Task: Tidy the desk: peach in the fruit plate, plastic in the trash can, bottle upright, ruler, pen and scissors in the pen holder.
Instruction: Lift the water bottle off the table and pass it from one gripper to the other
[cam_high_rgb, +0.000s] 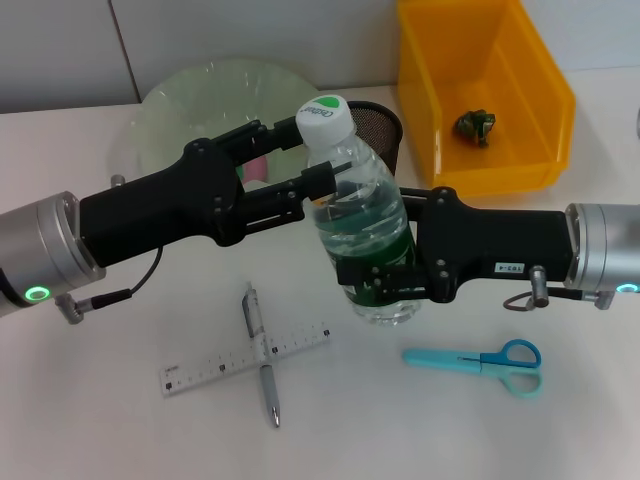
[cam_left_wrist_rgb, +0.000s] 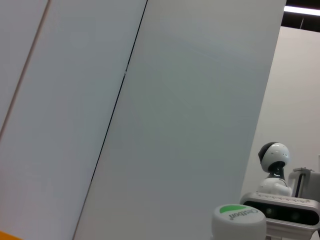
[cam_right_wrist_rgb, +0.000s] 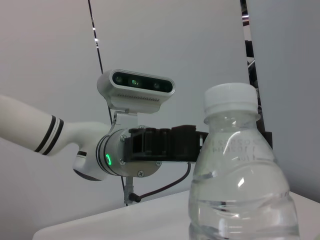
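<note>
Left gripper (cam_high_rgb: 318, 150): fingers either side of bottle neck, just under cap; contact unclear.
Ruler (cam_high_rgb: 246, 360): on desk, left of and nearer than bottle, crossed by pen (cam_high_rgb: 262, 352).
Bottle (cam_high_rgb: 362, 235): upright, mid-desk.
Right gripper (cam_high_rgb: 372, 283): clamped on bottle's lower body.
Scissors (cam_high_rgb: 483, 360): right of bottle base, flat.

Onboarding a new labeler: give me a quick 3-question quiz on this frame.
1. True or false: the bottle stands upright.
2. The pen lies: A) across the ruler B) in the pen holder C) beside the scissors
3. What sits in the yellow bin?

Key:
1. True; the left pincer is at its neck, the right pincer at its lower body.
2. A
3. A small crumpled dark green item.
</note>
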